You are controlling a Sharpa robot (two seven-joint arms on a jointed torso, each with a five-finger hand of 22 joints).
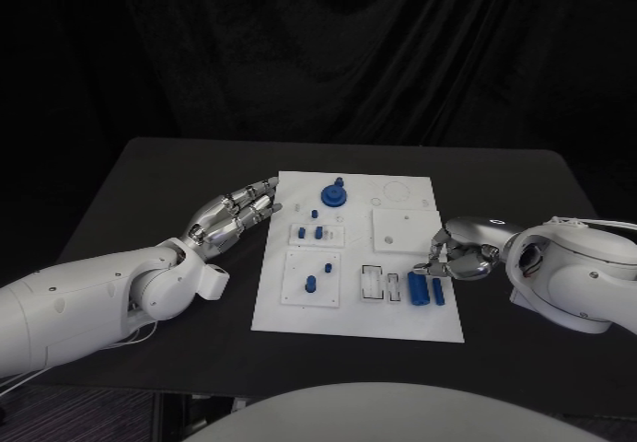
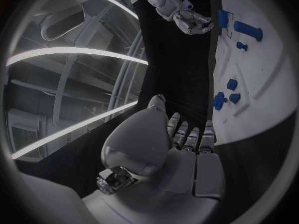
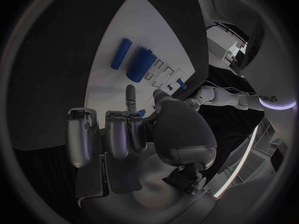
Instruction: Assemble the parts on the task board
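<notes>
The white task board (image 1: 358, 313) lies mid-table. On it are a round blue part (image 1: 335, 193) at the far end, small blue pegs (image 1: 315, 232), a blue piece (image 1: 318, 277) in a near-left panel, and two blue bars (image 1: 426, 290) near the right edge. My left hand (image 1: 239, 214) hovers at the board's left edge with fingers stretched out, holding nothing; the left wrist view shows its flat fingers (image 2: 187, 137) beside the board (image 2: 268, 84). My right hand (image 1: 458, 255) sits curled at the board's right edge, just beyond the bars (image 3: 140, 64), with nothing visible in it.
The black table (image 1: 159, 184) surrounds the board, with bare strips on both sides and behind it. Two empty white slots (image 1: 384, 284) lie left of the blue bars. A blank square plate (image 1: 402, 228) sits beside my right hand.
</notes>
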